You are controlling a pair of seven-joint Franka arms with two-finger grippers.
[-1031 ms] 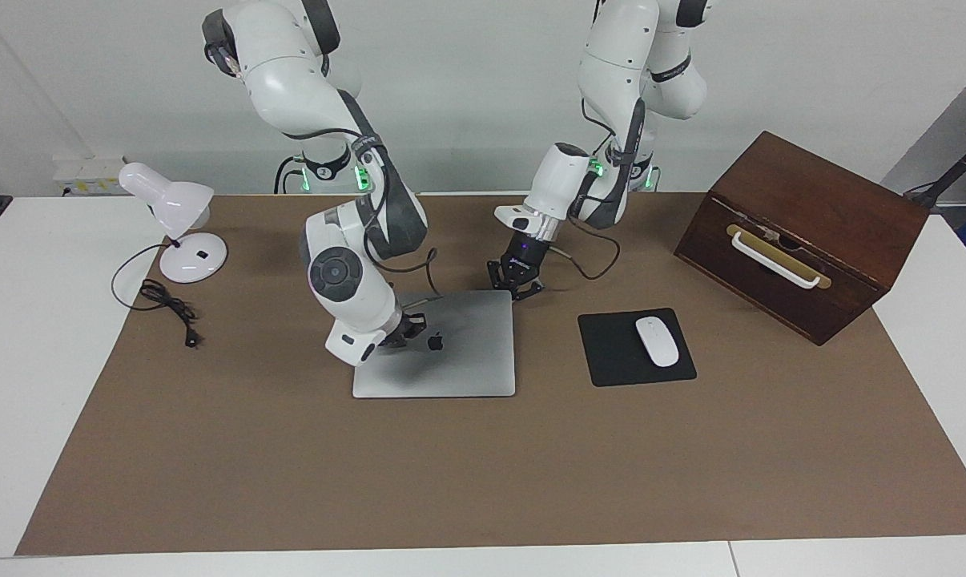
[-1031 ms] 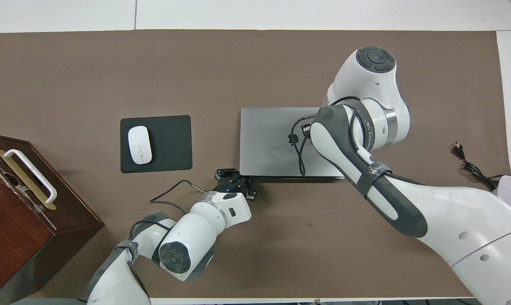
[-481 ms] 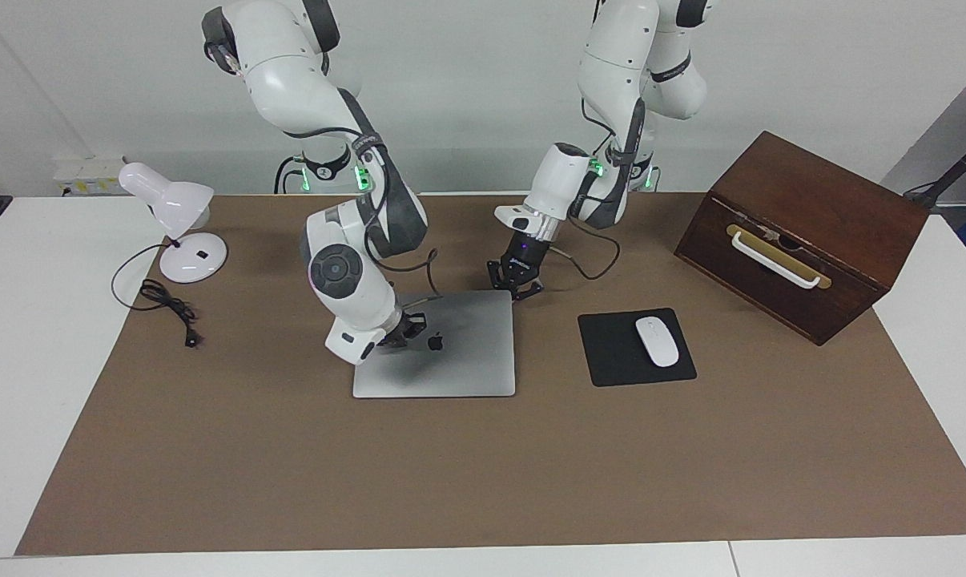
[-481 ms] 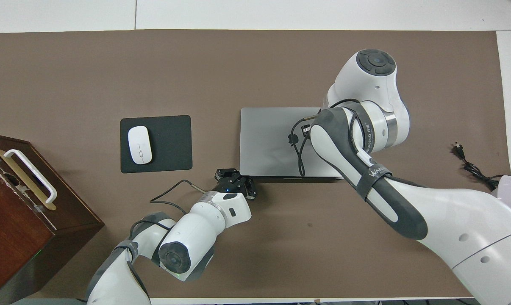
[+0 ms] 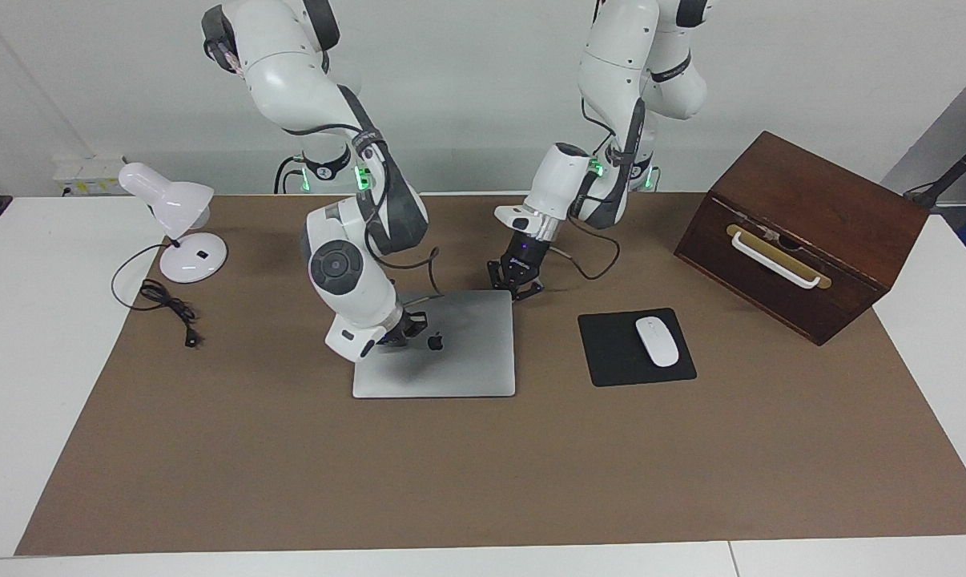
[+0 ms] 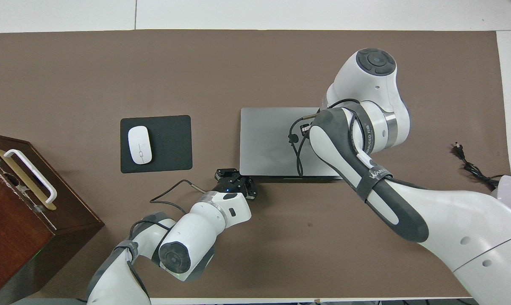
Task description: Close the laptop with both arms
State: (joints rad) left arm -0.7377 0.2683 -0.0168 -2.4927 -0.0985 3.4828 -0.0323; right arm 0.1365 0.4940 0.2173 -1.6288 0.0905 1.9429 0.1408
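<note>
Silver-grey metal laptop lay shut flat mid-mat, nearer the edge away from the robots. Over the last second only the right arm's elbow rose slightly; right gripper stayed over the lid, fingers closed, empty. Left gripper sat closed at the hinge-edge corner. Closing looked done; retreat probably next.

Mouse on pad, beside laptop, perhaps nearer box.
</note>
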